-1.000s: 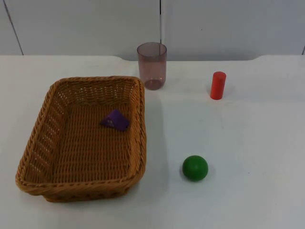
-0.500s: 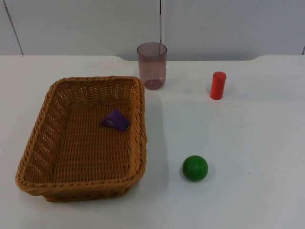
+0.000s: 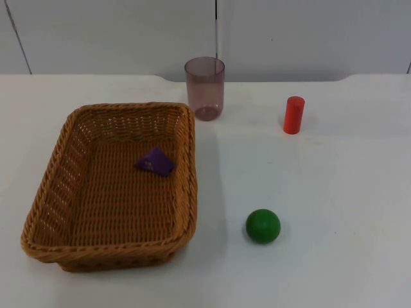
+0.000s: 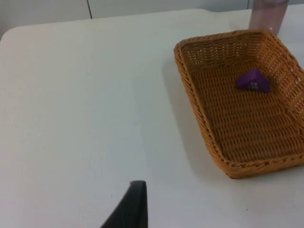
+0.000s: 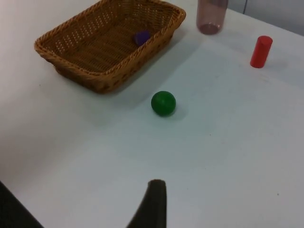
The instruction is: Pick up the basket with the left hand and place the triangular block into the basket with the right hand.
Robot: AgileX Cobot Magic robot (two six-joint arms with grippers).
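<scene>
A brown wicker basket (image 3: 186, 183) rests on the white table at the left. A purple triangular block (image 3: 155, 161) lies inside it, toward its far right side. The left wrist view looks across bare table to the basket (image 4: 190, 90) and the block (image 4: 253, 80) in it. My left gripper (image 4: 135, 209) waits well away from the basket, off its left side. My right gripper (image 5: 154, 202) waits high over the table's near right part. From there I see the basket (image 5: 109, 78) and the block (image 5: 141, 37) far off.
A green ball (image 3: 262, 225) lies right of the basket (image 5: 163, 103). A red cylinder (image 3: 293, 115) stands at the back right (image 5: 261, 51). A tinted translucent cup (image 3: 205, 88) stands just behind the basket's far right corner.
</scene>
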